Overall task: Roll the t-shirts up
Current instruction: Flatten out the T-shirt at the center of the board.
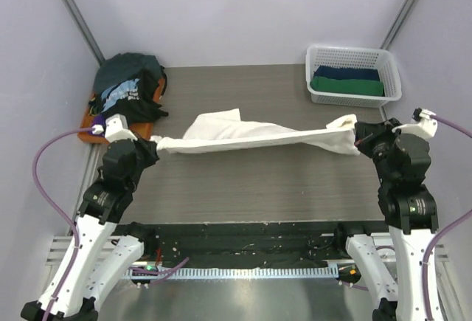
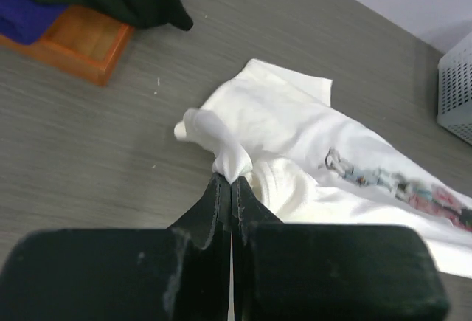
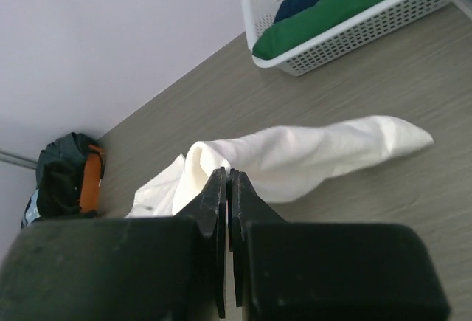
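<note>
From above, my left claw and right claw hold the soft cream-white printed t-shirt stretched across the middle of the grey table, I judge to flatten it for rolling. Left wrist view: my fingers are pinched on a bunched edge. Right wrist view: pinched on cloth likewise.

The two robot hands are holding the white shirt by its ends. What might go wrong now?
The left gripper and right gripper each pinch only a small bit of the white shirt, so an end might slip out if they pull harder. The shirt is also bunched and twisted, with a sleeve sticking out, so a roll could turn out lumpy.
</note>
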Robot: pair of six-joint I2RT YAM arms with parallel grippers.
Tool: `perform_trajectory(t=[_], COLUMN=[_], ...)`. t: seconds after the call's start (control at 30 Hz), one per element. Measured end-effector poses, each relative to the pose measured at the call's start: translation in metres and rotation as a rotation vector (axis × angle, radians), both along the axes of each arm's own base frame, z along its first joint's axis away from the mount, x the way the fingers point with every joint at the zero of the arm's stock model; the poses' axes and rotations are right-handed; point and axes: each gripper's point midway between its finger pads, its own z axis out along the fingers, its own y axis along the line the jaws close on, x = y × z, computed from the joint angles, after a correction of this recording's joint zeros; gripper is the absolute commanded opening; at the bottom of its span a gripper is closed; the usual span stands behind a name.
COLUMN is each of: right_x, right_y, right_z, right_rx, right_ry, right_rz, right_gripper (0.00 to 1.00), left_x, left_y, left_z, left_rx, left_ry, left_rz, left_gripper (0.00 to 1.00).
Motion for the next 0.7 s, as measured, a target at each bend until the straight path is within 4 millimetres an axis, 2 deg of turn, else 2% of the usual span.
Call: perform_trajectory(t=[0.07, 0.1, 0.17, 0.3, 0.4, 0.47, 0.53, 0.63, 0.7], right_x=[-0.013, -0.015, -0.018, -0.019, -0.022, -0.020, -0.011, 0.021, 0.046], right_y=[-0.004, -0.005, -0.006, -0.005, -0.003, -0.003, -0.003, -0.001, 0.000], right_z=[-0.006, -0.003, 0.004, 0.025, 0.042, 0.052, 0.055, 0.046, 0.041], right_rx=[-0.002, -0.003, -0.002, 0.000, 0.002, 0.002, 0.002, 0.001, 0.002], right_ry=[0.005, -0.004, -0.018, -0.055, -0.092, -0.108, -0.108, -0.043, 0.014], right_rz=[-0.025, -0.029, -0.034, -0.028, -0.017, -0.017, -0.017, -0.011, -0.005], right_gripper=[0.01, 0.01, 0.01, 0.01, 0.01, 0.01, 0.01, 0.01, 0.01], left_x=[-0.008, -0.011, -0.015, -0.027, -0.029, -0.021, -0.006, 0.026, 0.048], left_y=[0.003, 0.003, 0.006, 0.015, 0.017, 0.015, 0.011, 0.005, 0.001], left_z=[0.000, 0.011, 0.041, 0.120, 0.161, 0.168, 0.157, 0.134, 0.134], left_rx=[0.002, -0.004, -0.015, -0.024, -0.025, -0.020, 0.002, 0.062, 0.098], left_ry=[-0.003, -0.031, -0.101, -0.272, -0.348, -0.353, -0.308, -0.205, -0.162], left_rz=[-0.002, -0.003, -0.005, 0.007, 0.010, 0.010, 0.012, 0.025, 0.034], left_gripper=[0.00, 0.00, 0.00, 0.00, 0.00, 0.00, 0.00, 0.00, 0.00])
